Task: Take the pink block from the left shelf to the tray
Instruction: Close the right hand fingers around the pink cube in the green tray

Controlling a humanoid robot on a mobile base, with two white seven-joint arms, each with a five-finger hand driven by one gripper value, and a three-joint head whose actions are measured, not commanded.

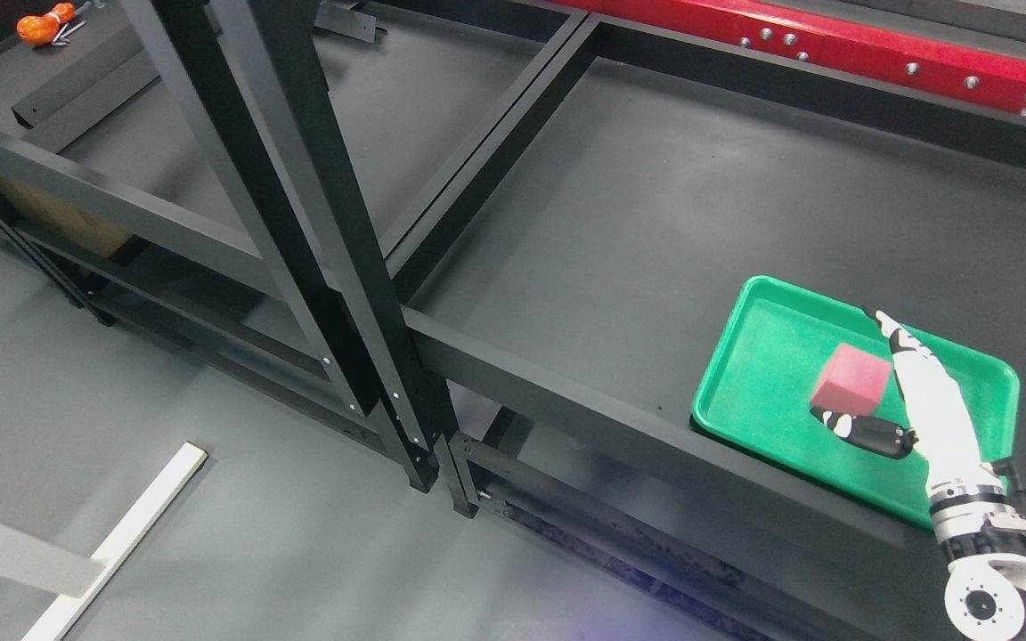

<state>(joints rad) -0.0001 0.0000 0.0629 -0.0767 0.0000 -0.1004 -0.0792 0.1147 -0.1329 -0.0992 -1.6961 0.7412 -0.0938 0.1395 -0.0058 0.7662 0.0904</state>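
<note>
head view. one robot hand [887, 392] is seen, the right one, its arm entering from the lower right corner. its fingers are spread wide: long white fingers [923, 374] are stretched up over the tray, and a dark thumb is pointed left below the block. whether the block is touched by them cannot be told; the block is slightly blurred.

one pink block [851, 381] is counted. it is found over the middle of the one green tray [745, 374], between the thumb and the outstretched fingers, tilted on an edge.

the tray is set on the dark shelf surface [620, 231], near its front rail, at the right of the picture.

black shelf frames [344, 267] are seen across the left and middle; two upright posts are joined side by side at the centre.

one red beam [834, 49] is laid along the top right, studded with bolts.

one orange-handled tool [45, 25] is noted at the top left, on the far shelf level.

one white strip [121, 534] is laid on the grey floor at the lower left.

the left arm is not seen.
</note>
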